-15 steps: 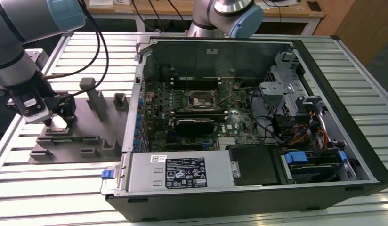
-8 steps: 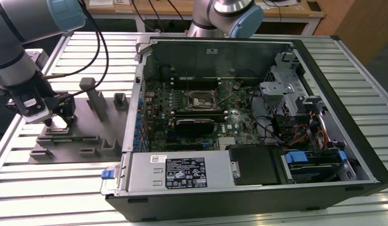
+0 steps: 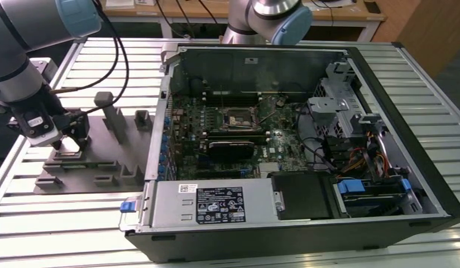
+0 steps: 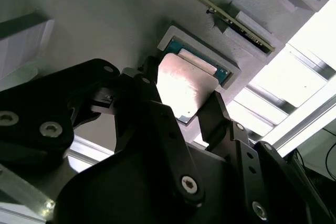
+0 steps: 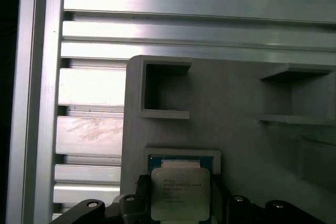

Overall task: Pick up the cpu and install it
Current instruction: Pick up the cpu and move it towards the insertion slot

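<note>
The cpu point(image 5: 180, 191), a small square chip with a shiny silver top, sits between my gripper's point(image 3: 68, 146) black fingers point(image 4: 143, 85), which press on two opposite edges. It sits in a shallow square pocket point(image 4: 202, 51) of the grey tray point(image 3: 103, 162), with the chip's own coloured board showing past one side of its silver top. In the exterior view the gripper is low over the tray's side on that view's left. The motherboard socket point(image 3: 238, 118) with its metal frame lies inside the open computer case point(image 3: 305, 139), well away towards that view's right.
The grey tray carries upright posts point(image 3: 111, 114) and empty slots point(image 5: 165, 90) close to the gripper. A slatted metal table point(image 3: 103, 61) lies underneath. A black finned block point(image 3: 230, 149) sits below the socket. A second robot arm's base point(image 3: 263, 17) stands behind the case.
</note>
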Robot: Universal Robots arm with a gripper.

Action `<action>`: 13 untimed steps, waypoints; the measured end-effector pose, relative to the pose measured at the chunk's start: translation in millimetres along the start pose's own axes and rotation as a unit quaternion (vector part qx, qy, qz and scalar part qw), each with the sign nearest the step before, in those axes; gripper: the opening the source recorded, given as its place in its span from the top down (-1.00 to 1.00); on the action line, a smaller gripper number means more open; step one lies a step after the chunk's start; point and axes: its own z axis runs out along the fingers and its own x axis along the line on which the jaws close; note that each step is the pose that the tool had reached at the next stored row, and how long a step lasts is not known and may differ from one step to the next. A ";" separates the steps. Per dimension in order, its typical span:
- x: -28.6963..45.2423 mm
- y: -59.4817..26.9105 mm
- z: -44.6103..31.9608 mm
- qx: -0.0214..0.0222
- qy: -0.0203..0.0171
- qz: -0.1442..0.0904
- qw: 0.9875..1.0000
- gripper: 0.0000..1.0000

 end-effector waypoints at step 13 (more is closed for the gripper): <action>-0.4 1.0 -23.6 0.000 0.000 0.000 1.000 -0.08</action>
